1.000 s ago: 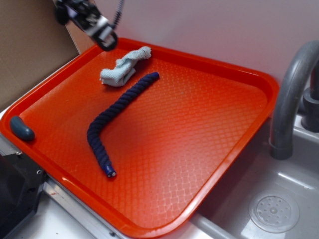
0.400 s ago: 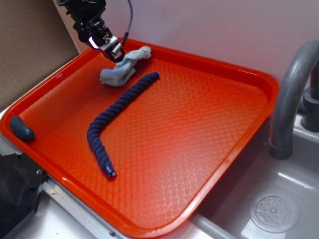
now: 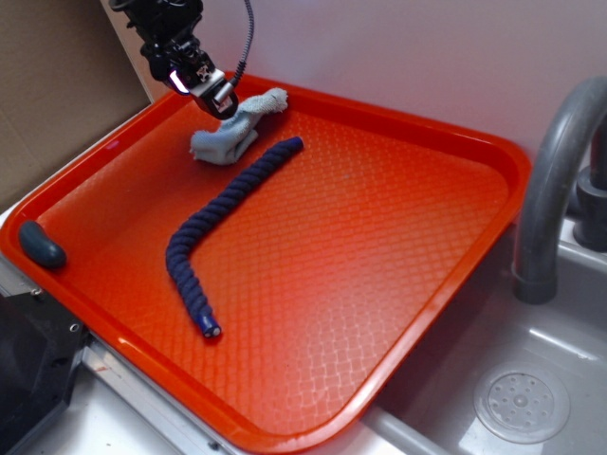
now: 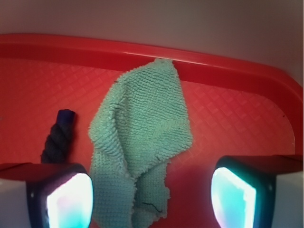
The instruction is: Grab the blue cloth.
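Observation:
The blue cloth (image 3: 230, 133) is a pale blue-grey terry rag, lumpy, lying at the far left corner of the orange tray (image 3: 398, 246). My gripper (image 3: 216, 98) hovers right over the cloth's middle, open. In the wrist view the blue cloth (image 4: 140, 142) lies on the tray floor between the two spread fingers, nearer the left fingertip (image 4: 69, 202) than the right fingertip (image 4: 235, 199). The gripper (image 4: 151, 202) holds nothing.
A long dark navy braided rope (image 3: 223, 218) runs diagonally across the tray beside the cloth; the rope's end (image 4: 59, 135) shows in the wrist view. A small dark grey-blue lump (image 3: 41, 245) sits at the tray's left corner. A grey faucet (image 3: 555, 180) and sink drain (image 3: 522, 403) stand at right.
My gripper moved right and down from above the tray's back-left rim to over the cloth. In the last half second it has barely moved. The cloth and rope lie as before.

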